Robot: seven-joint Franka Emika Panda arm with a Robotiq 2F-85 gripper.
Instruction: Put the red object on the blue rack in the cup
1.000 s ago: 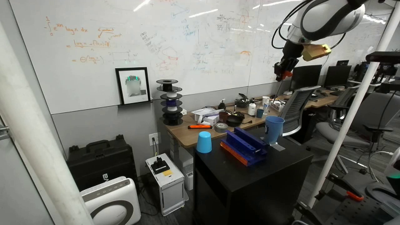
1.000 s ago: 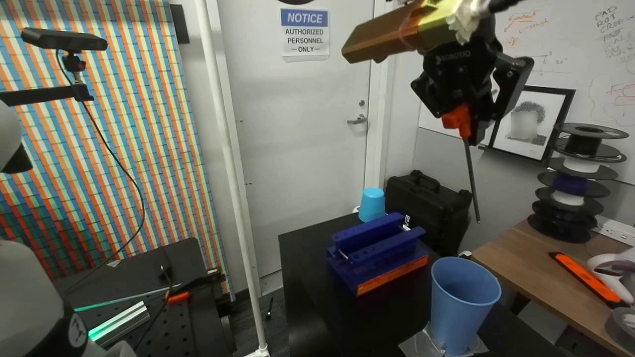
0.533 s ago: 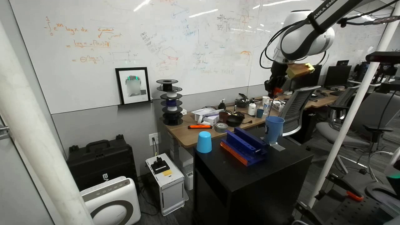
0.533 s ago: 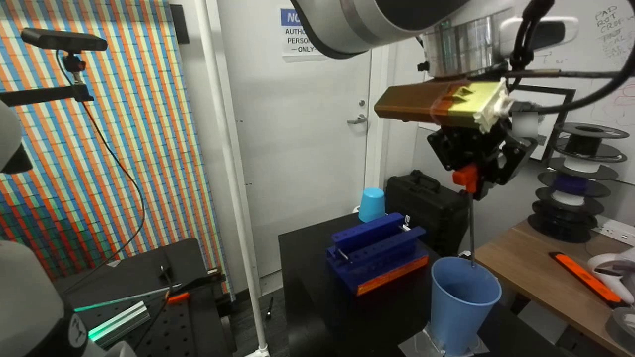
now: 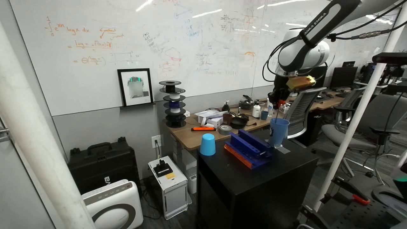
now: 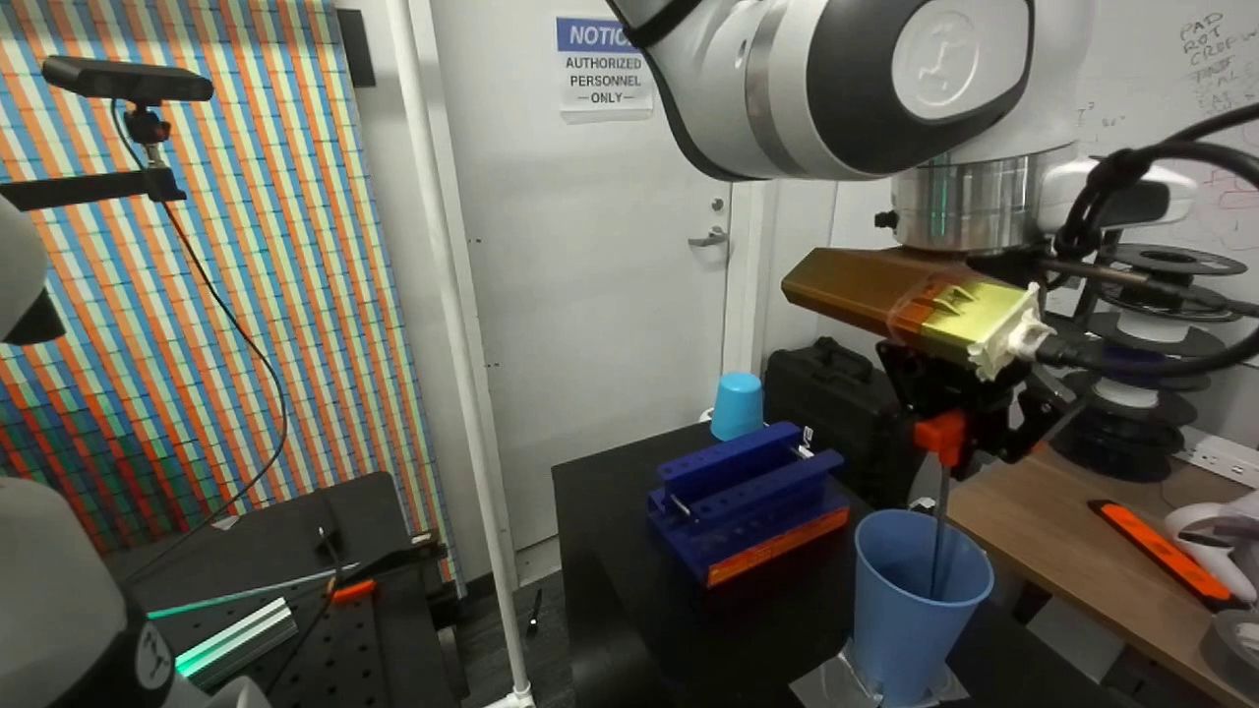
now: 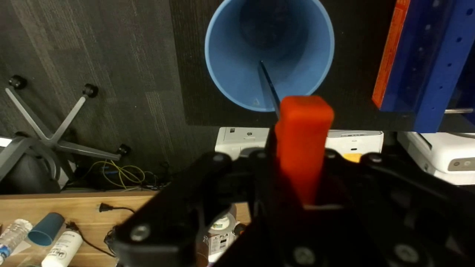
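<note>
In clamped jaws, grips the red object (image 6: 941,436), above the rim of the upright blue cup (image 6: 907,634). Below them, reaches inside it with the thin dark shaft (image 7: 269,84). Lower, off to one side, has the blue rack (image 6: 755,500). Seems at the insertion step; probably calls for letting go now.

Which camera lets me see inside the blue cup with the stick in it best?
The wrist view: it looks down into the blue cup, showing its bottom and the thin rod. Both exterior views mostly show its outside, with the bottom hidden.
</note>
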